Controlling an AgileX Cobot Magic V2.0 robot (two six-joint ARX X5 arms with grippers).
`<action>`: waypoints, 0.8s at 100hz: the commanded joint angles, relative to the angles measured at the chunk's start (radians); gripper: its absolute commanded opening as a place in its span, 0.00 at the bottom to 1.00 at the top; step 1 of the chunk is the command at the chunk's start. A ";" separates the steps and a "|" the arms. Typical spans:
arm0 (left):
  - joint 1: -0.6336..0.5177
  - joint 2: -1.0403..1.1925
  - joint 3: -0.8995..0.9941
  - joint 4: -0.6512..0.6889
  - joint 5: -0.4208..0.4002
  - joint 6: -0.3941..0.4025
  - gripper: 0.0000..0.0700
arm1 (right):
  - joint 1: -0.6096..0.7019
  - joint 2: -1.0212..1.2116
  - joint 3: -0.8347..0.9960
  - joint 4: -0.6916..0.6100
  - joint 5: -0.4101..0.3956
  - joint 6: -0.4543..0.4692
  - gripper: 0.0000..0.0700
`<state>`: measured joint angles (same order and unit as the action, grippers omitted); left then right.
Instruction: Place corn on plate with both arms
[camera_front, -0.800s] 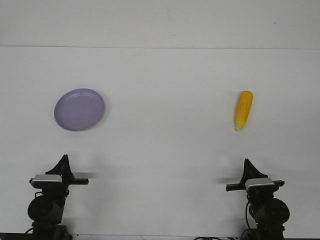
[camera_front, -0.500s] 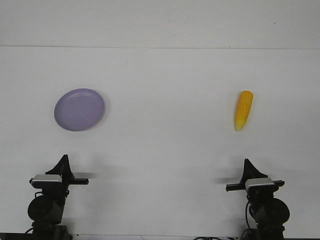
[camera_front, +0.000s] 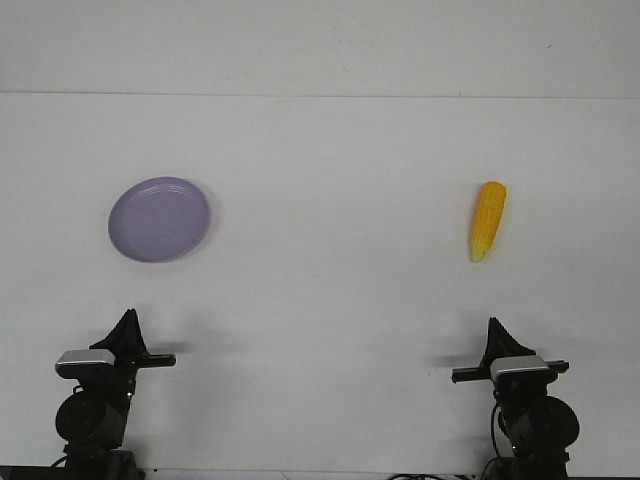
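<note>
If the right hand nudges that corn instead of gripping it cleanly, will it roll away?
Probably yes. The corn looks round in section and lies loose on the bare table, so a sideways push could roll it. Its taper toward the paler tip suggests it would curve rather than roll straight. It looks rigid, so gripping near the middle seems safest.

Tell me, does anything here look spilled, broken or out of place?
Nothing stands out. The corn lies whole on the table's right side, the plate sits flat and bare on the left, well apart. Both pincers, left and right, hang near the front edge, touching nothing.
</note>
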<state>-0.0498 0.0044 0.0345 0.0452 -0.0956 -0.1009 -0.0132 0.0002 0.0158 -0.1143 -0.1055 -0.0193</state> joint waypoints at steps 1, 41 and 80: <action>0.000 -0.001 -0.017 0.024 0.008 -0.072 0.01 | 0.001 0.001 -0.003 0.010 0.000 -0.003 0.02; 0.000 0.339 0.409 -0.139 -0.076 -0.145 0.62 | 0.001 0.001 -0.003 0.010 0.000 -0.003 0.02; 0.198 0.983 0.782 -0.224 -0.024 -0.045 0.71 | 0.001 0.001 -0.003 0.010 0.000 -0.003 0.02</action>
<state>0.1020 0.8810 0.7719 -0.1829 -0.1711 -0.1638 -0.0132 0.0002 0.0158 -0.1146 -0.1055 -0.0193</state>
